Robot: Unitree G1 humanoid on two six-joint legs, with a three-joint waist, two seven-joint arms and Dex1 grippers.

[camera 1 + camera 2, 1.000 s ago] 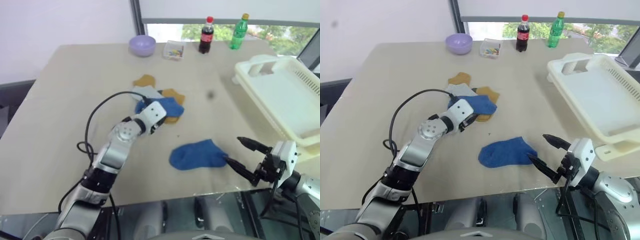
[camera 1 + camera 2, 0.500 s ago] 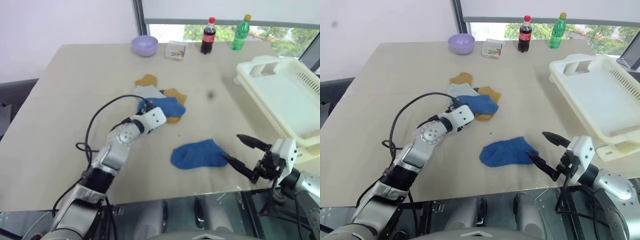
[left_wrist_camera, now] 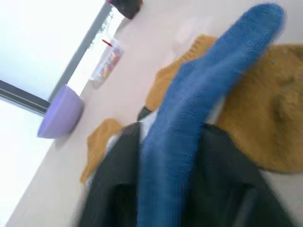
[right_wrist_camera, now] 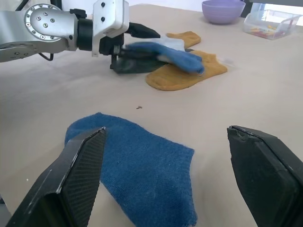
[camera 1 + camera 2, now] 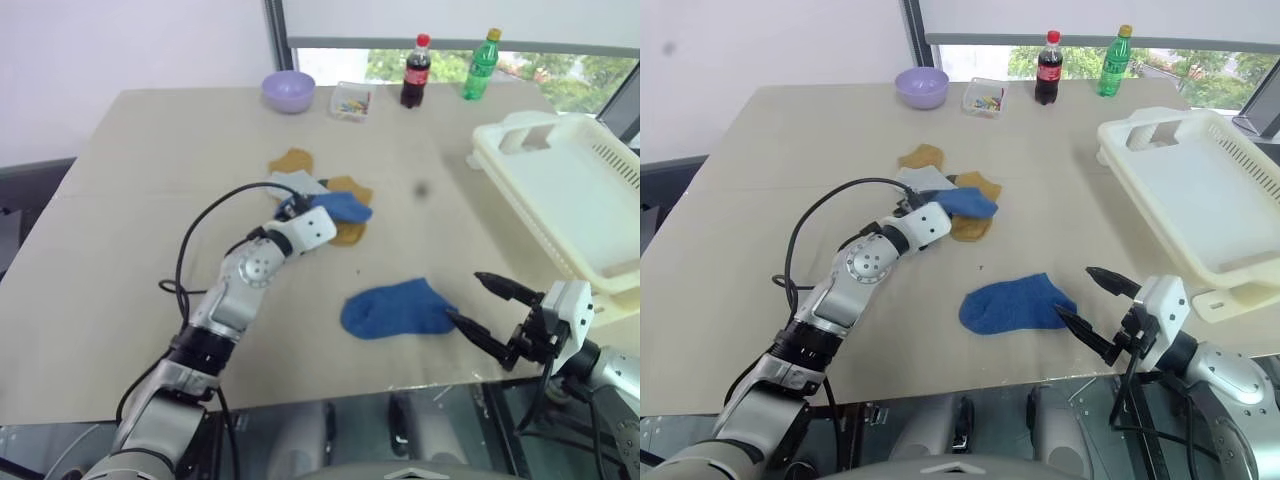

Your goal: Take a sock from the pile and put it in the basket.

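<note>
The pile (image 5: 296, 184) of mustard-yellow and grey socks lies mid-table. My left gripper (image 5: 297, 208) is at its near side, shut on a blue sock (image 5: 338, 205). That sock runs between the black fingers (image 3: 118, 189) and its free end hangs over a yellow sock (image 4: 175, 78). A second blue sock (image 5: 395, 310) lies flat near the front edge. Just to its right, my right gripper (image 5: 464, 296) stands open with nothing between its fingers. The cream-white basket (image 5: 520, 128) sits at the right side of the table.
A lilac bowl (image 5: 288, 92), a small clear box (image 5: 350, 102), a cola bottle (image 5: 415, 72) and a green bottle (image 5: 479, 66) line the far edge. The table's front edge runs just below the right gripper.
My left gripper has shut on the blue sock and raised it slightly off the pile, moving a little forward. The right arm has not moved.
</note>
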